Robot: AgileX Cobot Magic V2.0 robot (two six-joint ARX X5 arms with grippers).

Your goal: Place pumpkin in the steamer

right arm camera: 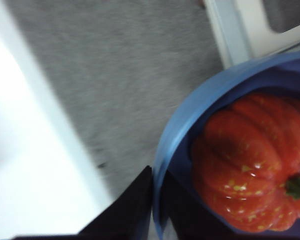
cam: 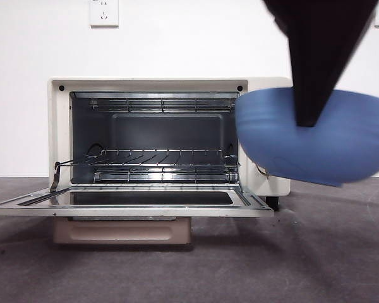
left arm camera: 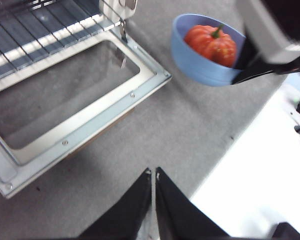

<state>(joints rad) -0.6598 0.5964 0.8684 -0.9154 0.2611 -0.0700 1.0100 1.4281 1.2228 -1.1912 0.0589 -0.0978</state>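
Steamer (cam: pixel 58 126): cream-white countertop oven, centre-left of the front view; door (cam: pixel 132 203) dropped flat, wire rack (cam: pixel 151 158) bare inside
Pumpkin (left arm camera: pixel 210 43): glossy orange-red with a green stem, sitting in the blue bowl (left arm camera: pixel 192 60), upper right of the left wrist view
Right gripper (right arm camera: pixel 155 210): jaws pinched on the bowl's rim, one inside and one outside; bowl held off the table, right of the front view, beside the oven's side
Left gripper (left arm camera: pixel 153 175): jaws pressed together, holding nothing, over grey table (left arm camera: pixel 190 130) near the door's corner
Done: door open, bowl lifted
Left: carry it to the opening, set it on the rack, let go
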